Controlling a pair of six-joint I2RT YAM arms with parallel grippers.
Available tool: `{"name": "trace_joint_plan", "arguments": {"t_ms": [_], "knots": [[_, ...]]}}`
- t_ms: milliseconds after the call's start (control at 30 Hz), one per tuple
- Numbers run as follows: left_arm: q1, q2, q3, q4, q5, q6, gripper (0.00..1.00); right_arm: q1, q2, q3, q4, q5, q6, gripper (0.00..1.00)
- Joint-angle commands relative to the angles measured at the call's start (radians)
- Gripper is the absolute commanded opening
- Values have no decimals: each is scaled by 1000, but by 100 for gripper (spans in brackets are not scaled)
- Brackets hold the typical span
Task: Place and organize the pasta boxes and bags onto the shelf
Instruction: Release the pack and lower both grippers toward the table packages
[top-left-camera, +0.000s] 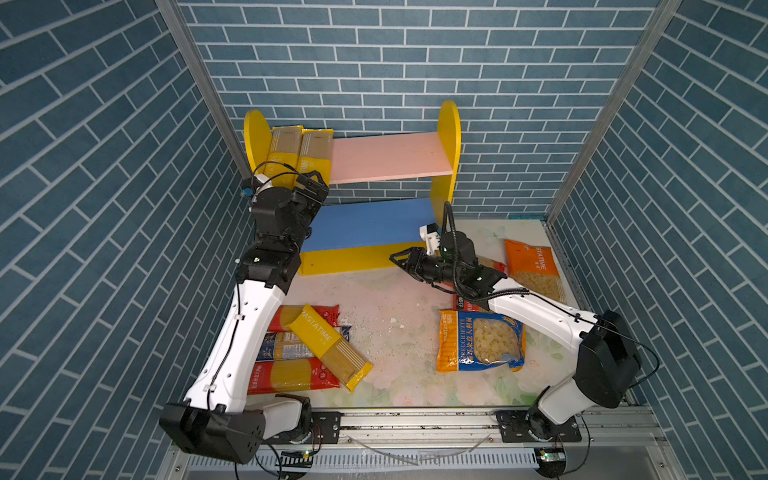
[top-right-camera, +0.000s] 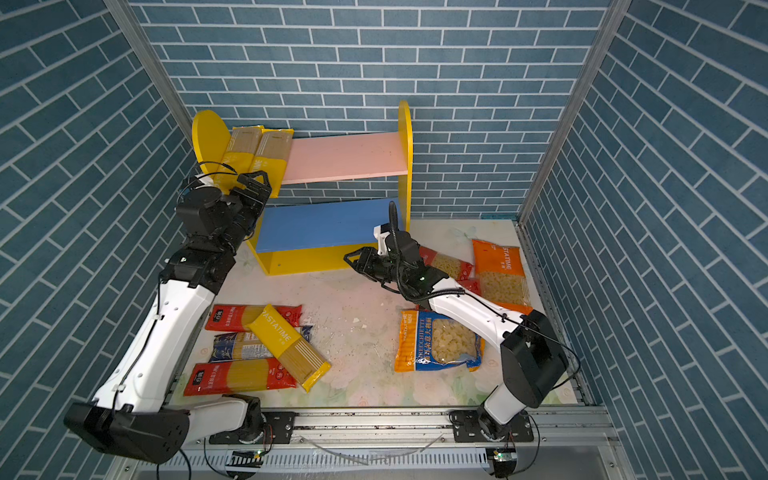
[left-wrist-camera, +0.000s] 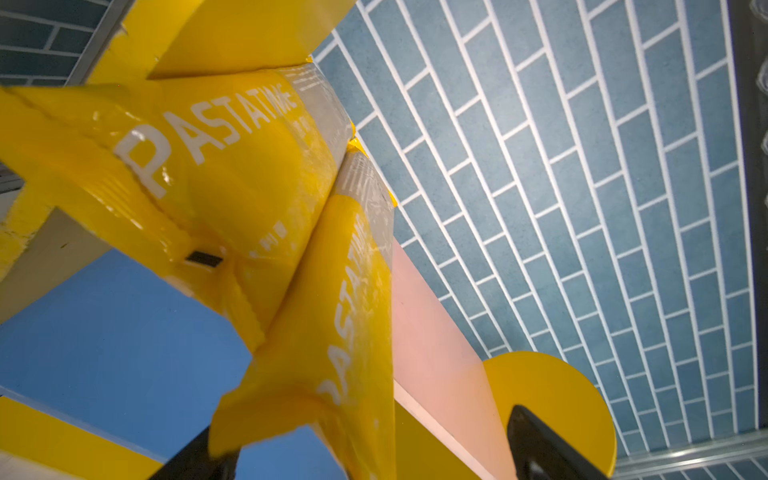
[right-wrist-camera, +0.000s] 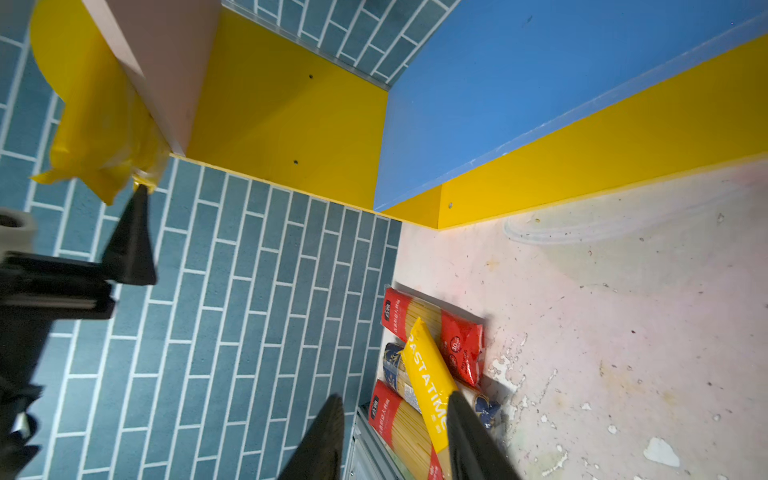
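Note:
Two yellow PASTATIME spaghetti packs (top-left-camera: 284, 145) (top-left-camera: 318, 149) lean upright at the left end of the shelf's pink upper board (top-left-camera: 390, 156). My left gripper (top-left-camera: 312, 181) (left-wrist-camera: 365, 432) is open at the lower end of the right-hand pack (left-wrist-camera: 340, 332), fingers wide on either side of it. My right gripper (top-left-camera: 395, 257) (right-wrist-camera: 399, 436) hovers open and empty in front of the blue lower board (top-left-camera: 370, 220). On the table lie a yellow pack (top-left-camera: 328, 345), two red ones (top-left-camera: 307, 316) (top-left-camera: 291, 376) and a dark blue one (top-left-camera: 282, 349).
On the right of the table lie a blue-orange short-pasta bag (top-left-camera: 482, 340) and an orange bag (top-left-camera: 534, 266). A red bag (top-right-camera: 449, 262) lies partly under my right arm. Brick-patterned walls close in on three sides. A metal rail (top-left-camera: 415, 419) runs along the front.

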Motion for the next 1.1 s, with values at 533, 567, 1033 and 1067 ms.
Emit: {"name": "trace_joint_plan", "arguments": {"t_ms": [533, 567, 1033, 1067], "knots": [[26, -521, -489, -534, 30, 245, 94, 190, 449, 358, -678, -388, -735, 52], [25, -527, -512, -533, 31, 241, 94, 196, 482, 385, -700, -398, -746, 53], [-111, -553, -840, -408, -76, 117, 94, 257, 656, 434, -721, -486, -752, 55], [-116, -554, -853, -402, -85, 112, 94, 261, 669, 443, -718, -489, -751, 55]]}}
